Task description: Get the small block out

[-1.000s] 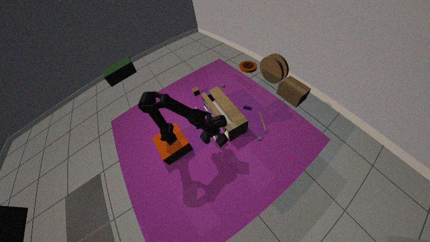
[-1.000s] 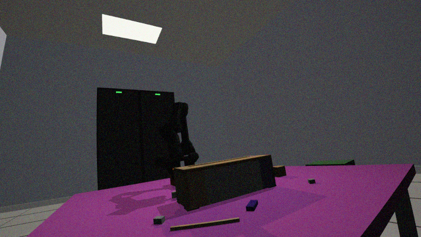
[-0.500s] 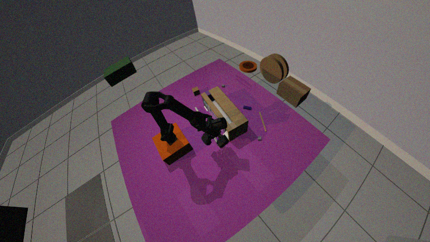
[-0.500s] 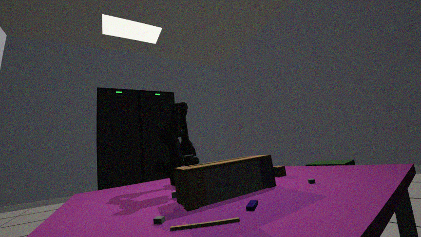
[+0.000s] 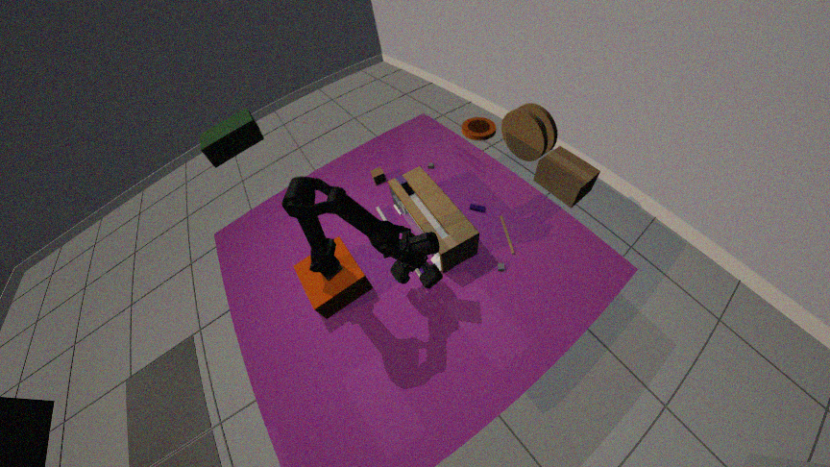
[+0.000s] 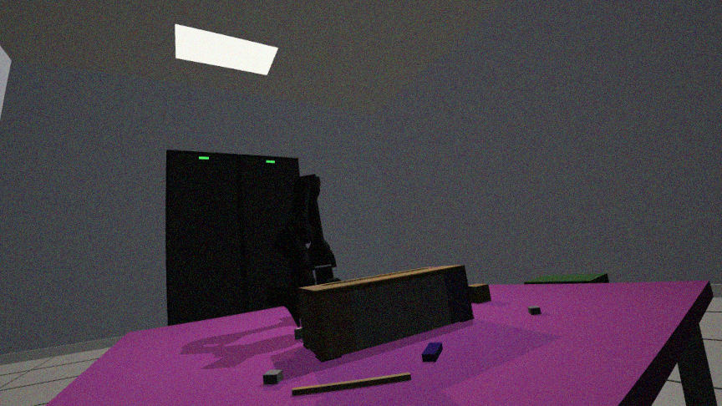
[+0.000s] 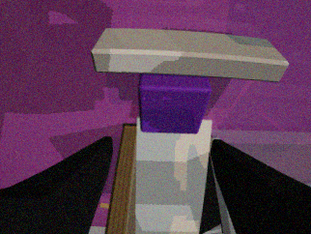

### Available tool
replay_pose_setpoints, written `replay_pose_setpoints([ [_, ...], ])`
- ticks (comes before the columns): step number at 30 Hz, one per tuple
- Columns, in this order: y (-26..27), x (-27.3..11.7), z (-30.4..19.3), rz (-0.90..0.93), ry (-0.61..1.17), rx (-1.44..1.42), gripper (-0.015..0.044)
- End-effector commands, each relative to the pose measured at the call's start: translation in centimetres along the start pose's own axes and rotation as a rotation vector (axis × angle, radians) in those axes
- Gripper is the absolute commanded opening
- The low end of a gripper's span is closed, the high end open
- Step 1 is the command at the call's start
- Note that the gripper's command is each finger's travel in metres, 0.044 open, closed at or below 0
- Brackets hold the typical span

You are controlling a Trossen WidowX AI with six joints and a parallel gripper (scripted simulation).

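Note:
The wooden box [image 5: 450,211] [image 6: 383,320] [image 7: 122,186] stands upright on the magenta table. A pale ramp [image 7: 166,150] comes out of its end. The small purple block [image 7: 174,108] is outside the box, at the ramp's foot, close against a pale bar [image 7: 190,54] lying across beyond it. My gripper [image 5: 415,274] [image 7: 162,145] is open and empty, above the ramp end. In the wrist view the block shows ahead of the fingertips, between their lines. The arm hides the block in the top view, and the box hides it in the exterior view.
Behind the box lie a dark blue block [image 5: 477,208] [image 6: 432,352], a thin stick [image 5: 507,234] [image 6: 350,384] and a grey cube [image 5: 501,267] [image 6: 272,378]. A wooden cube [image 5: 378,176] [image 6: 478,293] and another grey cube [image 5: 430,165] [image 6: 534,310] are near the far end.

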State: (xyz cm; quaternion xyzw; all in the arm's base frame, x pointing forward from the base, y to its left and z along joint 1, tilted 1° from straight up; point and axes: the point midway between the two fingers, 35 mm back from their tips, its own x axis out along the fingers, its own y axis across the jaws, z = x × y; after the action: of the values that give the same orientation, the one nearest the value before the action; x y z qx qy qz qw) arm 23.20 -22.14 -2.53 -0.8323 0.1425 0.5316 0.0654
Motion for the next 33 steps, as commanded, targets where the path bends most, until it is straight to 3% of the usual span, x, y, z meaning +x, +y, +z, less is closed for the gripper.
replay_pose_setpoints([
  [1, -0.4, 0.9, 0.9, -0.013, -0.014, 0.004, 0.0285],
  [16, -0.5, 2.3, 1.8, -0.014, -0.014, 0.004, 0.0285],
  [23, -0.5, 2.3, 1.8, -0.014, -0.014, 0.004, 0.0101],
  [27, -0.5, 2.3, 1.8, -0.014, -0.014, 0.004, 0.0075],
  [30, 0.5, 1.7, 1.1, 0.017, 0.01, -0.001, 0.0],
  [33, 0.5, 0.8, 0.6, 0.012, 0.007, 0.0, 0.0],
])
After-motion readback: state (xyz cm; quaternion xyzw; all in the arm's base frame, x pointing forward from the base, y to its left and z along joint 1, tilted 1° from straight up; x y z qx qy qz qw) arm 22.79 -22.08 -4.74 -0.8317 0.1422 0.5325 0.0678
